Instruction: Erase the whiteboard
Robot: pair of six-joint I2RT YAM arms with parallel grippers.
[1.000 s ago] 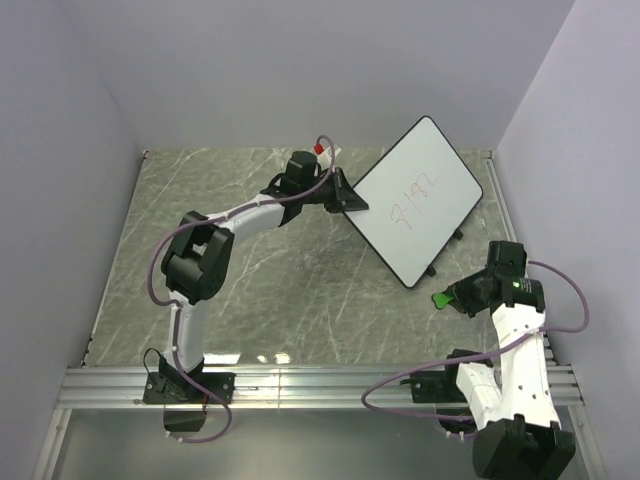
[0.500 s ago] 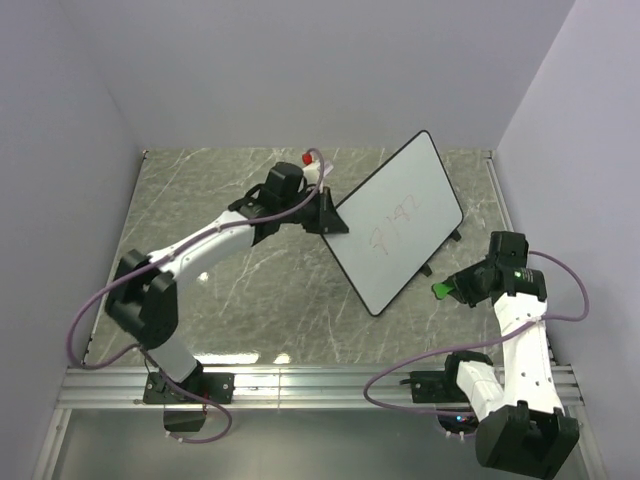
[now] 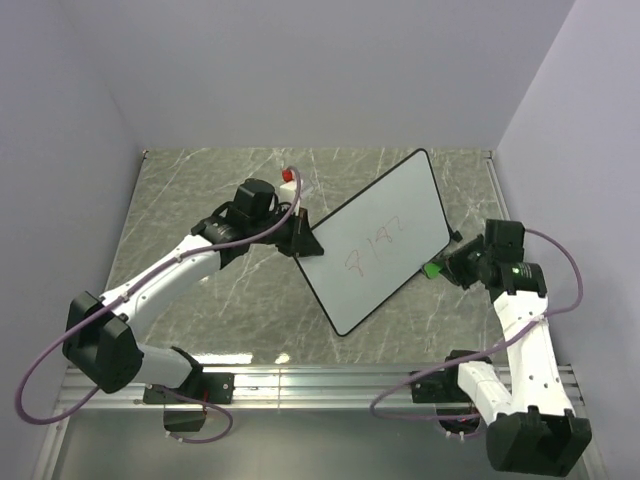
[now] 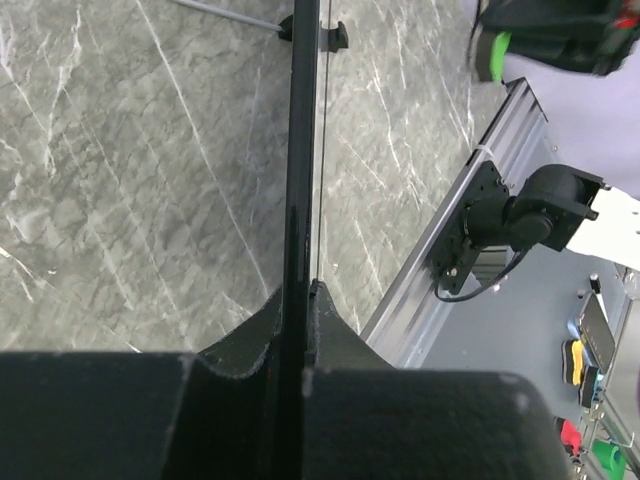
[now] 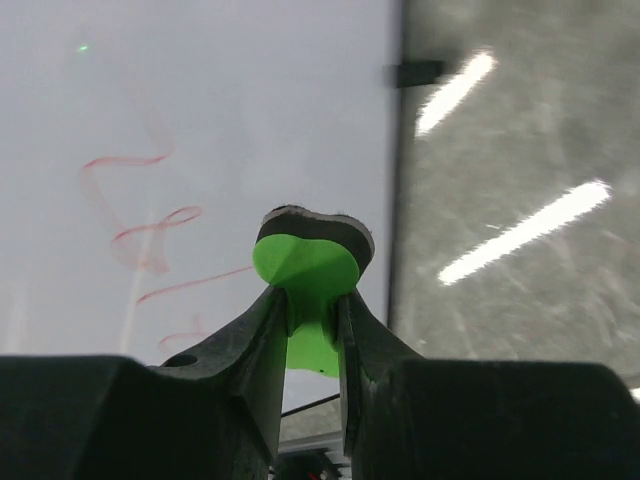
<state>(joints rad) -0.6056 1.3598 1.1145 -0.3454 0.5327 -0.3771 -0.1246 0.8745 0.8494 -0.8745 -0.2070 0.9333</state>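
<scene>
Fingers of the left gripper (image 3: 300,243) clamp shut on the left edge of the tilted, red-scribbled whiteboard (image 3: 385,235). The right gripper (image 5: 307,305) pinches a green eraser (image 5: 305,265) just beside the whiteboard's right rim.

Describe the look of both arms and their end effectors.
The left arm and right arm share one build: white links between bulky black joints. A loose purple cable trails along each, the left cable and the right cable. The left end effector and right end effector are black with wedge-shaped fingers. A green light glows near the right wrist.
</scene>
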